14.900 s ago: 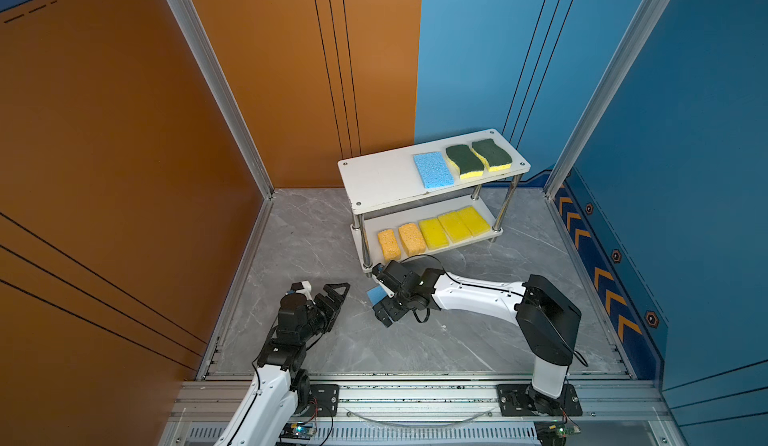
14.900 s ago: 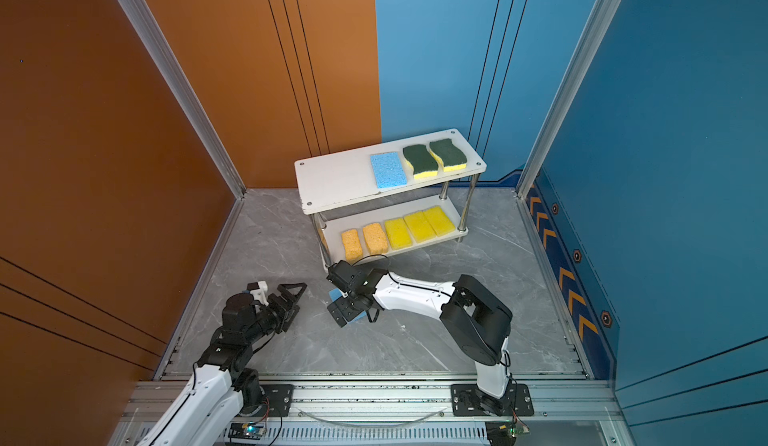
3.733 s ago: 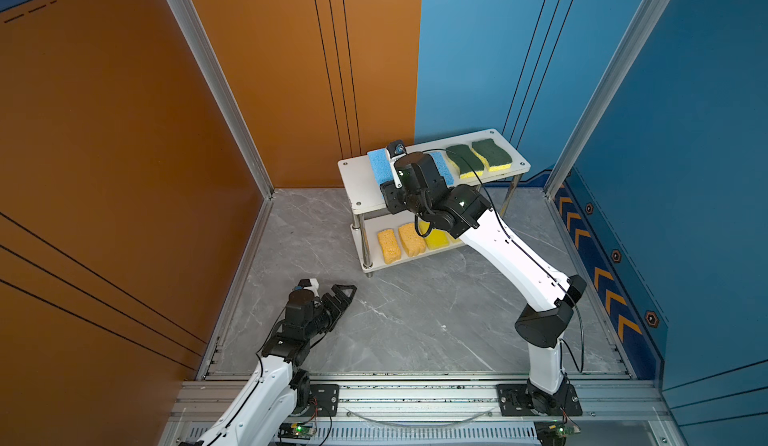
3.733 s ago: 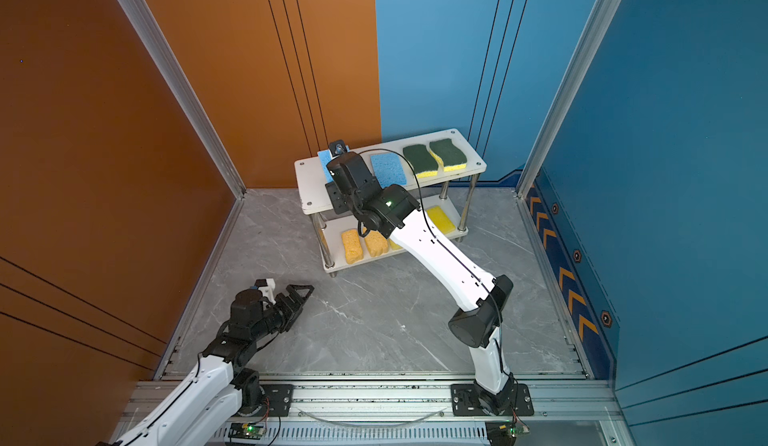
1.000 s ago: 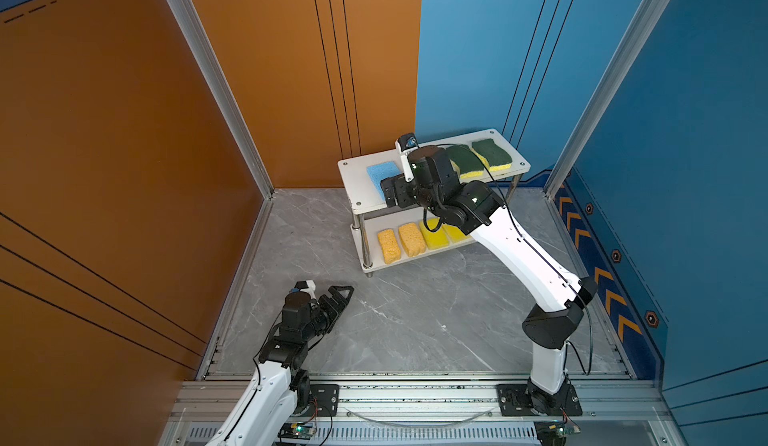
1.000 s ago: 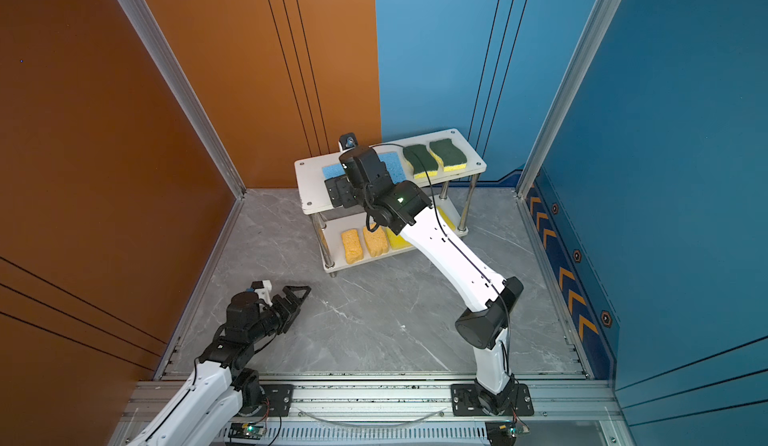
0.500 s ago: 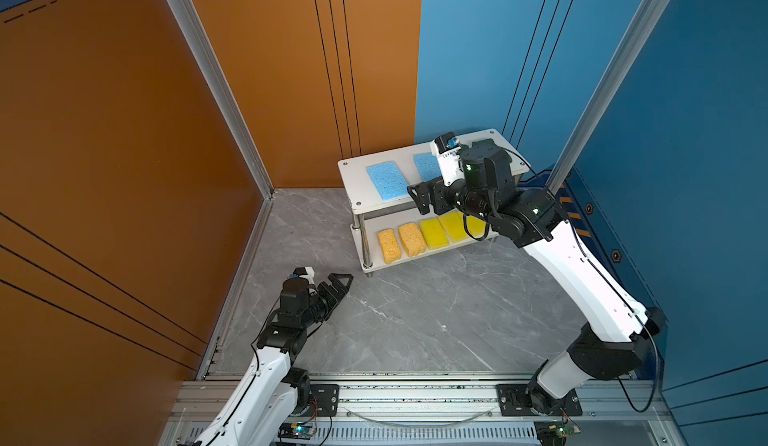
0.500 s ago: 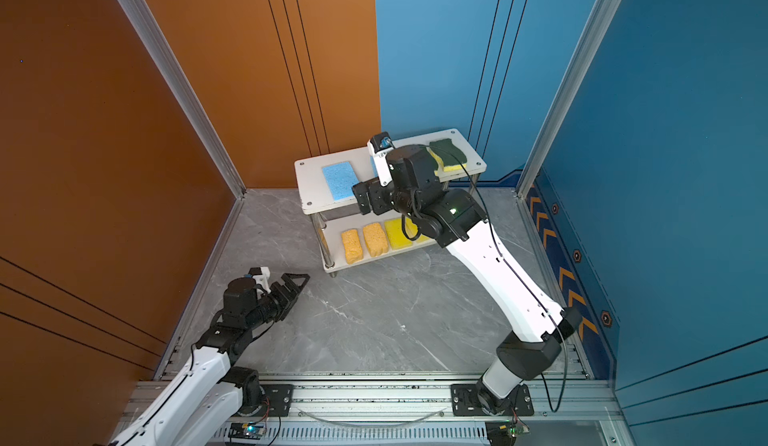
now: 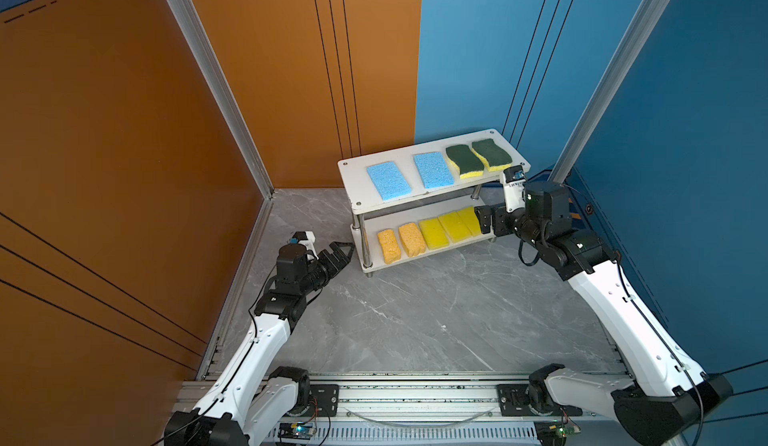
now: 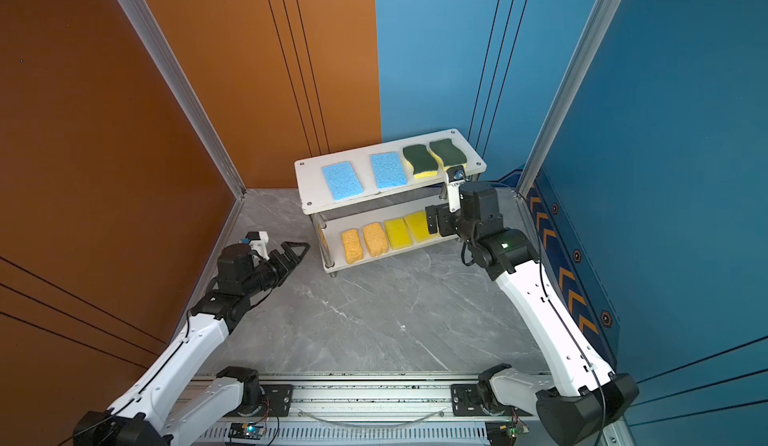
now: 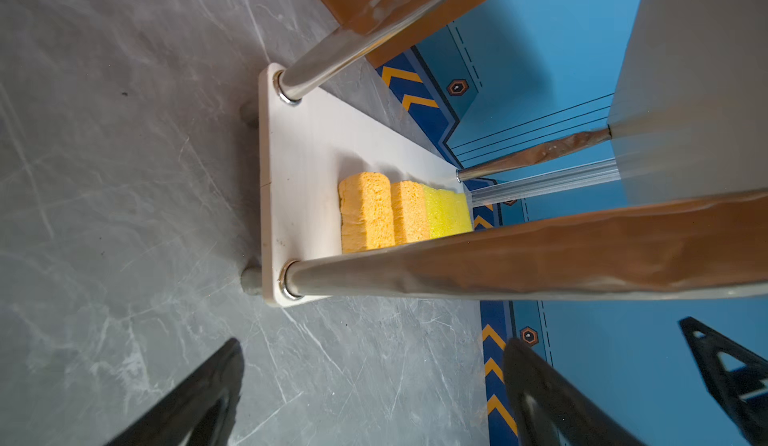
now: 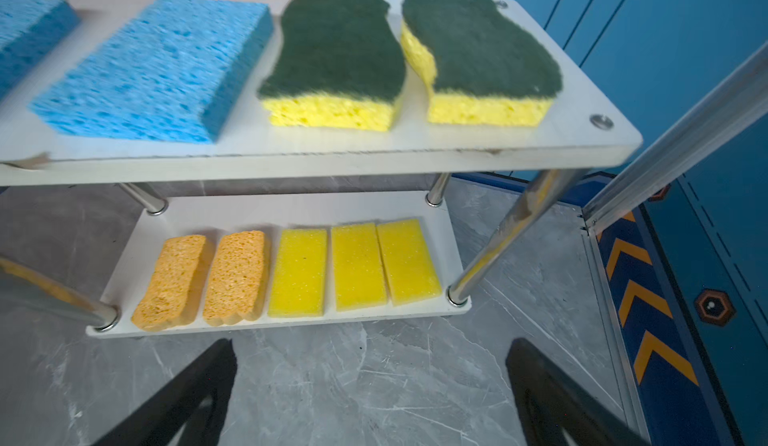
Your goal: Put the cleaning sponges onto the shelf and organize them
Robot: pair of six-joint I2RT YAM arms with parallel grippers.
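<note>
Right claw (image 12: 370,344), wide open and empty, is hovering before the shelf (image 12: 332,165), where all nine sponges (image 12: 153,70) are lying on two boards. Placing is seemingly ending; the next move is likely calling for a retreat clear of the posts (image 12: 496,240). In a top view the claw is hiding part of the end yellow sponge (image 9: 468,220).

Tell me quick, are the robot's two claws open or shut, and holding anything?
Left gripper: open, holding nothing.
Right gripper: open, holding nothing.
</note>
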